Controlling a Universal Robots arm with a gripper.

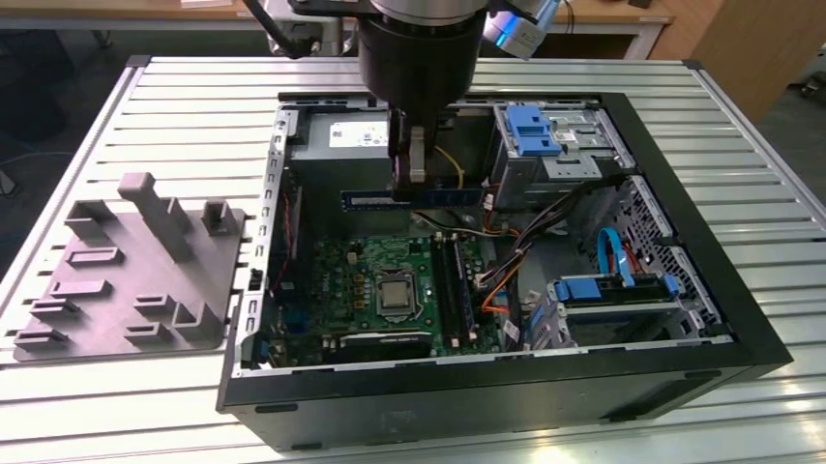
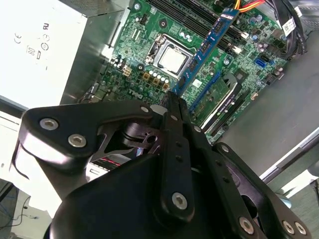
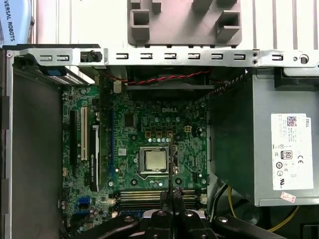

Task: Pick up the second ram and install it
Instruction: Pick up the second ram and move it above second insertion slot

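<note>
One stick aloft: our gripper (image 1: 410, 191) is clamped on the second ram (image 1: 452, 196), hanging above the motherboard (image 1: 342, 275), crosswise to its memory slots (image 1: 448, 275). We reckon it needs squaring up, level, before any push.

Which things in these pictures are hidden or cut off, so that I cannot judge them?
Exterior view: the gripper covers the middle of the second ram.
First wrist view: the gripper covers part of the memory slots; the picture's edge cuts off the grey block.
Exterior view: whether any slot is filled is too small to tell.
</note>
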